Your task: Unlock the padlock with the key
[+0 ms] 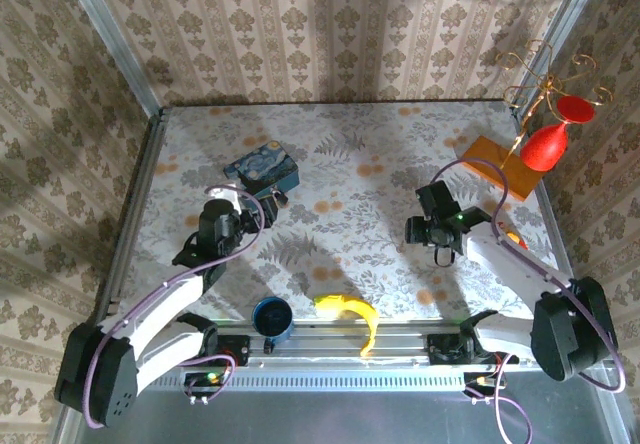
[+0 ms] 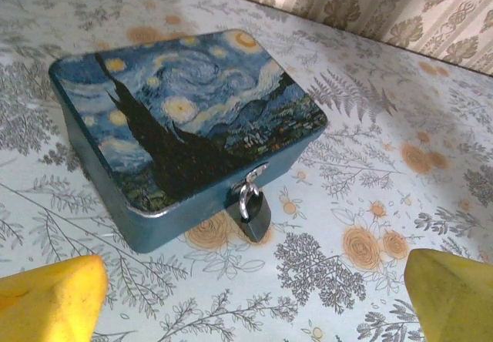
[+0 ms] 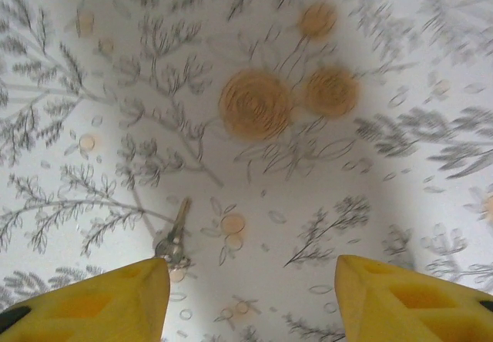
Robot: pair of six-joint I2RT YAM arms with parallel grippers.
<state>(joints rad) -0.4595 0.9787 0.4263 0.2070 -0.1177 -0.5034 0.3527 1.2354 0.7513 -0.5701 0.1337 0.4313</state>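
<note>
Nearest my arms, at the table's (image 1: 400,144) front edge, I saw a dark blue cup (image 1: 272,316) upright with a banana (image 1: 350,314) lying just beside it on the right.

Further in, on the right side, the right gripper (image 3: 250,280) pointed down at the flowered cloth; its yellow fingers (image 3: 100,303) stood apart with bare cloth between them and nothing clamped; the key (image 3: 173,238) lay flat on the table just past the tip of the finger on the left of that wrist view, bow end nearest it (whether metal and finger touched I could not tell).

On the left side, the left gripper (image 2: 250,280) was spread wide and empty, aimed at the painted tin (image 2: 185,119) from near by; the padlock (image 2: 254,211), a small dark lump with a silver shackle, hung from the hasp on the tin's front wall, resting against the cloth, well apart from the key.

Farthest off, in the right back corner, an orange board (image 1: 497,162) lay flat; a gilt wire stand (image 1: 540,79) with red pieces (image 1: 545,144) stood on it.
</note>
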